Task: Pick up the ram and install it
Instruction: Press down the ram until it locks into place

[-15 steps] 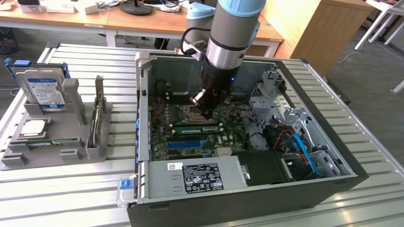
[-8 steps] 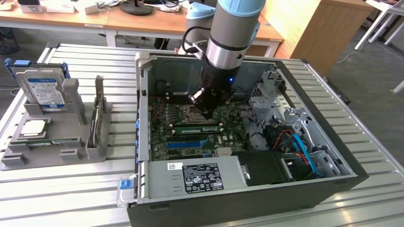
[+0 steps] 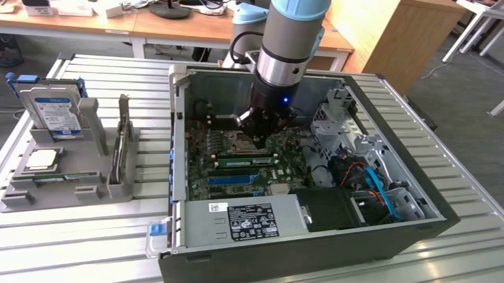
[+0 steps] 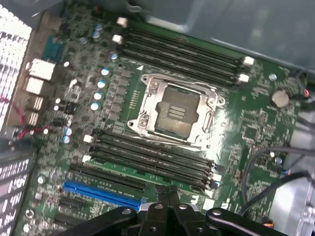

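The claw (image 4: 166,194) hangs inside the computer case (image 3: 409,227), fingers pressed together (holding nothing). A ram (image 3: 246,160) sits slotted on the motherboard (image 4: 256,118) just below.

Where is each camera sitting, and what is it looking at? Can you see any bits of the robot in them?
Exterior view: off the arm, up high, looking down at the open computer case on a slatted table; the arm and its gripper reach inside.
Wrist view: on the wrist, looking closely down at the motherboard; the gripper's shut fingers show at the edge.
Shared: both see the CPU socket, the blue slot and the gripper.
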Controlling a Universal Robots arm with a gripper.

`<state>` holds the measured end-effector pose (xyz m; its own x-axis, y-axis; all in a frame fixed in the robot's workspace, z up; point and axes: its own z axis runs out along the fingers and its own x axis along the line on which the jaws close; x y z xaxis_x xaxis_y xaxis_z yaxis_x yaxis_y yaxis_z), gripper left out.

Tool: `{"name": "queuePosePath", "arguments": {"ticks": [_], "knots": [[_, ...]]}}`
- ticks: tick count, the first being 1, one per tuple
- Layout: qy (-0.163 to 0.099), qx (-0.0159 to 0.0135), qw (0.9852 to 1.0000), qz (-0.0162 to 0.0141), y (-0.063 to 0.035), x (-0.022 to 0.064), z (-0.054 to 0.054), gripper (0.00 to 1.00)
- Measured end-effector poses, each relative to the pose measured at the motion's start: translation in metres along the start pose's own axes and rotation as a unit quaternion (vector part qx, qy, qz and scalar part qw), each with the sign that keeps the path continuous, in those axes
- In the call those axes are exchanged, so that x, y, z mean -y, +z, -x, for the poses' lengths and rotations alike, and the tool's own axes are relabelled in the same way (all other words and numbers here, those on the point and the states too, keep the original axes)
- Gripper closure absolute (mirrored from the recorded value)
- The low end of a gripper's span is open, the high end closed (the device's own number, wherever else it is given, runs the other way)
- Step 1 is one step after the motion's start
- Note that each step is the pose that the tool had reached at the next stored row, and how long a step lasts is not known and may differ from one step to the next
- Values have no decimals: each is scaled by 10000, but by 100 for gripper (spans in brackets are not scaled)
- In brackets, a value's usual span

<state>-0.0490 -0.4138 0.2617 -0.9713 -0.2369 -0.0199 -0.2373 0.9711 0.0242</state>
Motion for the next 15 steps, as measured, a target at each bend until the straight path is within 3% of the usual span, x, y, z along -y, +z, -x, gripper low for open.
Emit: {"name": "queuePosePath", "arguments": {"ticks": [6,13,15], "knots": [[537,13,9986,-11,1,0,0,89],[1150,28,9934,-23,3,0,0,89],[1213,29,9926,-24,3,0,0,89]]}}
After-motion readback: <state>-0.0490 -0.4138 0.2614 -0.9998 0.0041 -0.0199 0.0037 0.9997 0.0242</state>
